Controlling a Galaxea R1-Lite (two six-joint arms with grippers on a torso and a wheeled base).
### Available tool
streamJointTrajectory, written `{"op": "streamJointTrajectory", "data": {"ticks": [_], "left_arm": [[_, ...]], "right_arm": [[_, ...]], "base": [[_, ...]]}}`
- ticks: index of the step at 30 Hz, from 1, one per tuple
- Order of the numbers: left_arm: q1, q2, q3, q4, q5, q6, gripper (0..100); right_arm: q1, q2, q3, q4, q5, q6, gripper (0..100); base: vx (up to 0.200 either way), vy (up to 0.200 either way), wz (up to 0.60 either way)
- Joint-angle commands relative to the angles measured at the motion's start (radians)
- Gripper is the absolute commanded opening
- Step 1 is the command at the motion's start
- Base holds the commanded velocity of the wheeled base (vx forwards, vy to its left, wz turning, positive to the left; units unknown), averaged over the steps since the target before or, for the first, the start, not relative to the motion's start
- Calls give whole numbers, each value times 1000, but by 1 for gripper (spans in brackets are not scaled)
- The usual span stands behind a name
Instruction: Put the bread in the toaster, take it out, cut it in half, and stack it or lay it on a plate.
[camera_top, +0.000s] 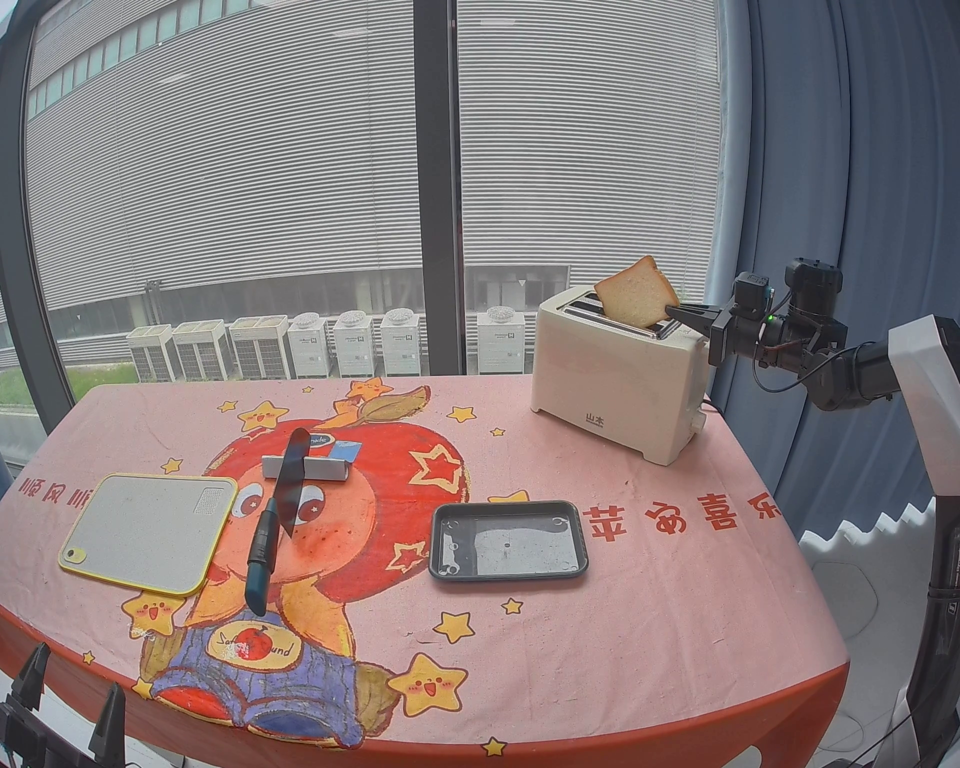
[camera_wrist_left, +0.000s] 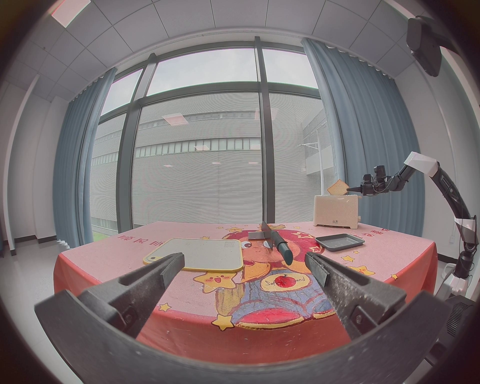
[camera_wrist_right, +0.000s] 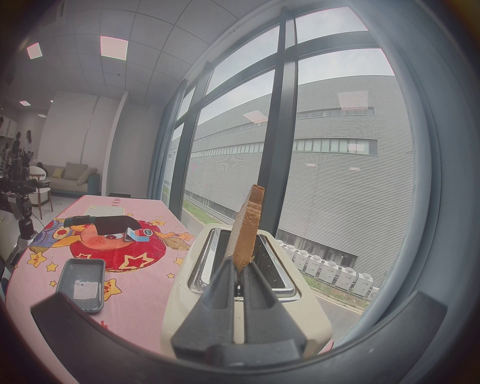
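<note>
A slice of bread (camera_top: 637, 292) is gripped at one low corner by the right pincer (camera_top: 673, 314), which is clenched on it. The bread is held tilted, with one corner pointing up, just over the slots on top of the white toaster (camera_top: 615, 390). Whether its lowest part is inside a slot cannot be told. The toaster is set near the far right corner of the bench (camera_top: 650, 620), which is covered by a pink cloth with a big cartoon picture on it.

A dark tray (camera_top: 508, 540) is laid flat near the middle of the bench, between the toaster and the near edge. A pale cutting board (camera_top: 150, 532) with a yellow rim is laid by the left edge. A knife (camera_top: 275, 520) is placed just beside the board, on the side facing the tray. Its blade is propped on a small grey block (camera_top: 318, 468), and its handle is pointed toward the near edge.

The left pincer (camera_wrist_left: 244, 262) is released, with its two fingers spread wide. It is held low, off the near left corner of the bench, well apart from the board and the knife.
</note>
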Motion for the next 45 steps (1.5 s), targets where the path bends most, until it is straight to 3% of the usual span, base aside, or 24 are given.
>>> {"op": "streamJointTrajectory", "data": {"ticks": [1,24,25,38,45], "left_arm": [[0,-16,18,0,0,0,100],[0,-16,18,0,0,0,100],[0,-16,18,0,0,0,100],[0,-16,18,0,0,0,100],[0,-16,18,0,0,2,100]], "right_arm": [[0,-14,25,-4,0,-3,0],[14,-29,52,-8,0,-3,0],[16,-29,52,-8,0,-4,100],[14,-75,60,1,-3,4,100],[16,-163,150,3,-23,11,100]], "base": [[0,0,0],[0,0,0],[0,0,0],[0,0,0],[0,0,0]]}}
